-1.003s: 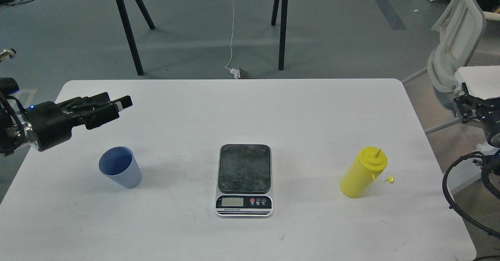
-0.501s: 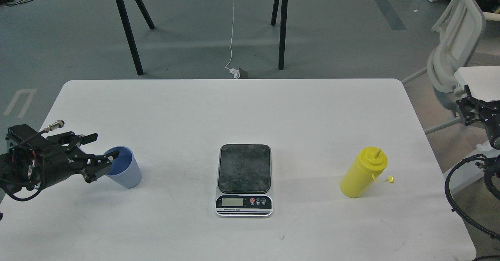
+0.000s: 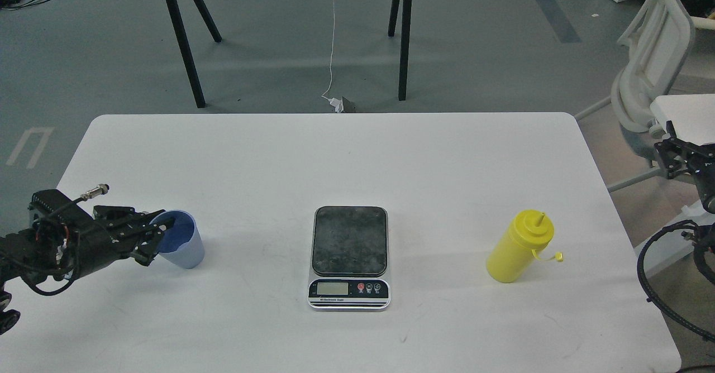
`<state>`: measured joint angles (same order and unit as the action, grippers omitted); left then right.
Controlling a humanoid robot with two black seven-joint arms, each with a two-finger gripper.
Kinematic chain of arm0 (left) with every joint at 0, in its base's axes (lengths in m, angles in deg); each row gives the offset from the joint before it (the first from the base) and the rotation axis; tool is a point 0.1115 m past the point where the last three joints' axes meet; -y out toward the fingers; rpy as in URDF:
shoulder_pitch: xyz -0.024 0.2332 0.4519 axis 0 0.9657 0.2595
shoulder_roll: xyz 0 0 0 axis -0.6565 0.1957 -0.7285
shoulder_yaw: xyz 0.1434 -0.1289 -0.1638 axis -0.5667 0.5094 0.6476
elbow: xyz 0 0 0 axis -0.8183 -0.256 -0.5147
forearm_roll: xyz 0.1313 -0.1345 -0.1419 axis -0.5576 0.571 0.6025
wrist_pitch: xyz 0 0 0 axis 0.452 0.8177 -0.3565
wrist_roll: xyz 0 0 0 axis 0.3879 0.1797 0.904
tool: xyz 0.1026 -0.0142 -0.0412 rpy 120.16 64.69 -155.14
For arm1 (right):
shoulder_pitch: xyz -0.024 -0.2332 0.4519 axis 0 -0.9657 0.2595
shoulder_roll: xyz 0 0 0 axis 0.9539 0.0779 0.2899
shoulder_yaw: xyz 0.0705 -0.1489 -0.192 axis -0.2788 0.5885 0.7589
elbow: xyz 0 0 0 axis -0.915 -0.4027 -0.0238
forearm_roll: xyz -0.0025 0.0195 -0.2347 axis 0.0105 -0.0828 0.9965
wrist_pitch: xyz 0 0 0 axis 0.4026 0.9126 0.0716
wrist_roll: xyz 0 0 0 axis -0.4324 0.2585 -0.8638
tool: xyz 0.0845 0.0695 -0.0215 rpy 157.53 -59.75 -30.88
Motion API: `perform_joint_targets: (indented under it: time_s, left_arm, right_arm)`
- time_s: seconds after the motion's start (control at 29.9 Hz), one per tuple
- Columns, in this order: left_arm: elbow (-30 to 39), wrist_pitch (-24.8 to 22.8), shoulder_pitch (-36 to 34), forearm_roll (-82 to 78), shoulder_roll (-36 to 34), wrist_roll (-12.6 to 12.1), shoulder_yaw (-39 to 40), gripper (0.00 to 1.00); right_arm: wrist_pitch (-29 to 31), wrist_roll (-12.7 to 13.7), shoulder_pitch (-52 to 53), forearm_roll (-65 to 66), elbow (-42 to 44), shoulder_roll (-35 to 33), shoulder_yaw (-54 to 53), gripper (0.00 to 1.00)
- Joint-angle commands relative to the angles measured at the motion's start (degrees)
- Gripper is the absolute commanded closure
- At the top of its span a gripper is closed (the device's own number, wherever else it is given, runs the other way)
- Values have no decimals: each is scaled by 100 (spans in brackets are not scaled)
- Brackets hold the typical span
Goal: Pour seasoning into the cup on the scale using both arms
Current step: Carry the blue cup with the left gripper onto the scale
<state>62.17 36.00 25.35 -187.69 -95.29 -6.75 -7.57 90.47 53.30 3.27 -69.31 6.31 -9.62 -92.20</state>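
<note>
The light-blue cup [image 3: 181,244] stands on the white table [image 3: 357,155] at the left. My left gripper [image 3: 153,242] has come in low from the left, and its black fingers [image 3: 146,258] lie against the cup's left rim and wall. I cannot tell whether they clamp it. The scale [image 3: 349,256], with its dark platform bare, sits at the table's middle front. The yellow seasoning bottle [image 3: 519,247] stands to its right, its cap hanging off on the tether. My right gripper [image 3: 678,158] hangs beyond the table's right edge, dark and small.
Black cables [image 3: 665,283] loop off the table's right front. A white chair [image 3: 653,55] stands at the far right. Black trestle legs [image 3: 184,43] stand on the grey floor behind the table.
My left gripper dropped from above the table to cup height, then moved right onto the cup's left side. The cup shifted slightly right. The right arm barely moved.
</note>
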Motion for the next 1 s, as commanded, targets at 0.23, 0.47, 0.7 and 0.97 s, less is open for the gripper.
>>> perform_joint_targets:
  time_s: [0.23,0.47,0.7,0.97]
  left_arm:
    - [1479,-473,-942,857,-445,203,40,97]
    - [1911,-1950,-2383,1236,-183,203,5,97]
    - [1938,-3155,-2930,438,1266,-7,-21,97]
    - [1737,-3341,-2903,-47,2304,-560,-952,95]
  right_arm:
    - [0,0,-123,-5,-4,-127,-210,1]
    - [0,0,-430,-5,-4,-355,-404,1]
    - [0,0,-545,-14,13,-435,-544,1]
    - [0,0,-571,-5,22,-496,-606,1]
